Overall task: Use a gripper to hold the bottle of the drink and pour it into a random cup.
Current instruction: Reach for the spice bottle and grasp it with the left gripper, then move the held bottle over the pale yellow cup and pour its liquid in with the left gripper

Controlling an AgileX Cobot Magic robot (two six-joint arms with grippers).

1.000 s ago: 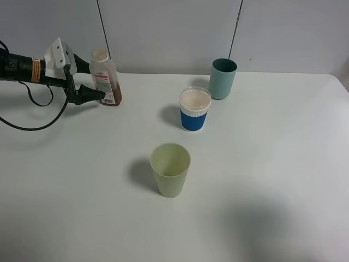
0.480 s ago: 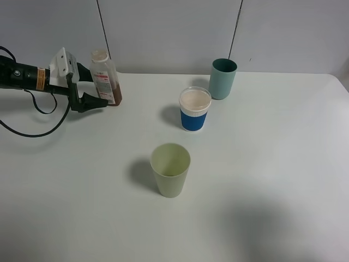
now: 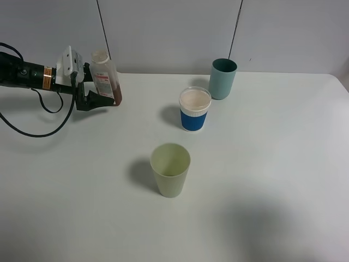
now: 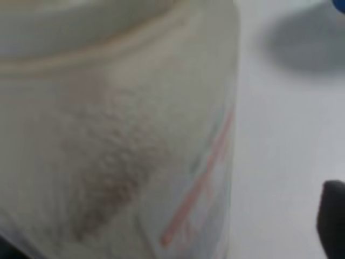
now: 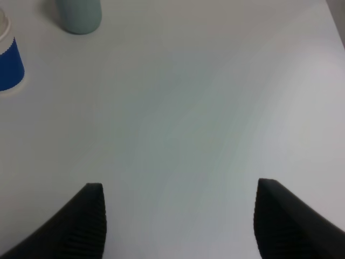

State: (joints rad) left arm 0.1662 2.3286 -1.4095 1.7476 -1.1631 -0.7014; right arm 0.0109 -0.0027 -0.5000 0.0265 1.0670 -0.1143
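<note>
1. Left pincer (image 3: 100, 90), black with a white wrist plate, sat astride the small clear plastic bottle with the red-and-white label (image 3: 104, 71), one finger in front and one behind, low on the body. Clamped on or merely bracketing it? I could not tell.
2. Right pincer (image 5: 178, 216) hung open over the bare white bench (image 3: 262, 164), with nothing between its black tips.
3. That bottle stood upright at the far left of the bench, near the back edge, well apart from the pale yellow-green tapered plastic tumbler (image 3: 170, 169) out front.
4. Handling, by my read: light and thin-walled, likely to give under a hard squeeze, and the glossy label could slip. The brown drink (image 3: 113, 97) lay low in the bottle, so a steep tip looked necessary. Best hold was the flat sides at mid-body, below the shoulders.
5. Hard to see: the left wrist view was one big blur of bottle wall, so finger contact stayed hidden. Whether a cap sat on the wide neck was unclear too.
</note>
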